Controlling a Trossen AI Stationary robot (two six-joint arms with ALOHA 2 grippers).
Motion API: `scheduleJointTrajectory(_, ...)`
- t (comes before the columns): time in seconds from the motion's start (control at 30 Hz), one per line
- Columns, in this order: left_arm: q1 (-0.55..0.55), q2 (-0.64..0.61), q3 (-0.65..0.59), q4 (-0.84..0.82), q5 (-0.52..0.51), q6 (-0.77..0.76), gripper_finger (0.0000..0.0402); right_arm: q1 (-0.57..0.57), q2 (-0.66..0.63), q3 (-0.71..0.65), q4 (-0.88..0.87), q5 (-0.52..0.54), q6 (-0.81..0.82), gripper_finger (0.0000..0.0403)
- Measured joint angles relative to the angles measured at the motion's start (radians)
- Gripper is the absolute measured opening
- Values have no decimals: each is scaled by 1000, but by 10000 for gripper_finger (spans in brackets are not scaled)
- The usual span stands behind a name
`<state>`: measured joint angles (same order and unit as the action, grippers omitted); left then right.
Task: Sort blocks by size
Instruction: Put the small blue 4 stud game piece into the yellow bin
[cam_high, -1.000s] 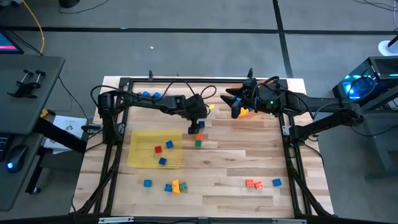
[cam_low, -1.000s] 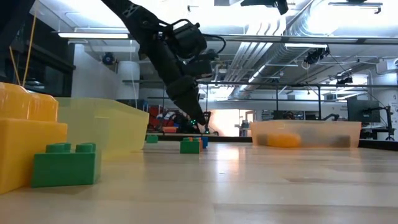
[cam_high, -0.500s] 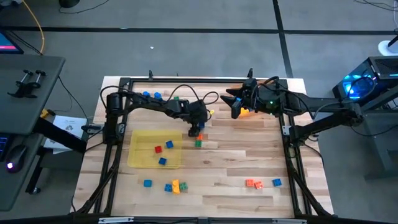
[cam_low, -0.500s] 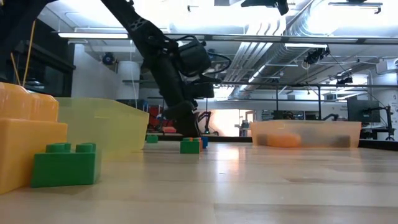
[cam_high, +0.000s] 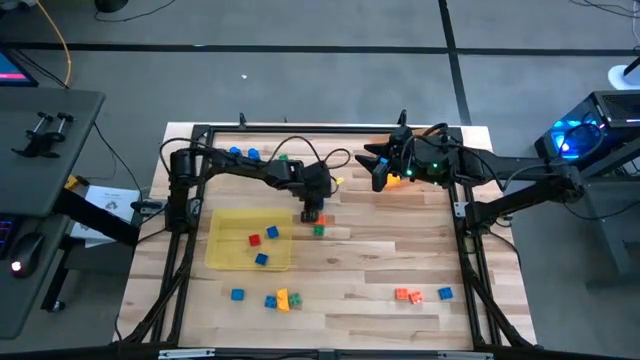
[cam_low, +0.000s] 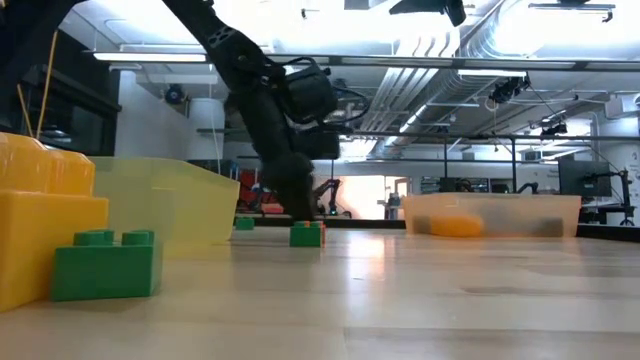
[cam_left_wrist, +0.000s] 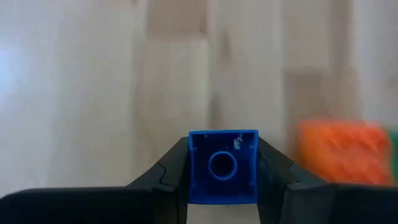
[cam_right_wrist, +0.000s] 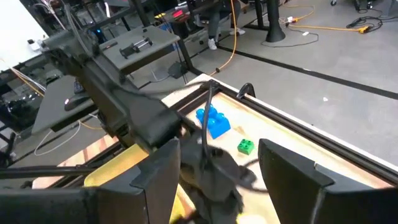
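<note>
Wooden counter (cam_high: 360, 270) with a left pincer (cam_high: 312, 212) clamped on a small blue block (cam_left_wrist: 222, 166) near the counter's middle.
A translucent yellow tray (cam_high: 225, 245) toward the left edge holds a red block (cam_high: 254, 240) and two blue ones. The held blue block sits between the dark fingers (cam_left_wrist: 168, 177), just beside an orange block (cam_left_wrist: 339, 152) and a green block (cam_high: 319, 230) on the wood. More blocks lie along the near edge, and several at the far left corner. The right pincer (cam_high: 377, 166) hovers with fingers spread by the far edge, over an orange tray (cam_low: 490, 215) whose contents are hard to make out.
</note>
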<state>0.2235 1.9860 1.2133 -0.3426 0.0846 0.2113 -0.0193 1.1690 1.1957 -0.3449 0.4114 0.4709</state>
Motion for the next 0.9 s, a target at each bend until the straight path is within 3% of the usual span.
scheduleJointTrajectory(0.07,11,-49,-6,-16,54,-66,96,0,0,0,-11,0,-1,211)
scheduleJointTrajectory(0.23,8,-277,-2,-56,58,-107,96,-1,0,0,-22,6,-7,211)
scheduleJointTrajectory(0.4,-47,-543,-133,-43,12,-223,96,-1,0,0,-35,7,-33,211)
scheduleJointTrajectory(0.53,-154,-731,-364,-55,-118,-429,96,-1,1,0,-40,6,-52,211)
scheduleJointTrajectory(0.7,-360,-909,-613,-53,-162,-794,96,-1,1,0,-41,6,-62,211)
scheduleJointTrajectory(0.8,-467,-967,-682,-59,-200,-916,96,-1,1,0,-41,6,-69,211)
scheduleJointTrajectory(0.9,-517,-988,-697,-83,-228,-940,96,-1,1,0,-41,6,-71,211)
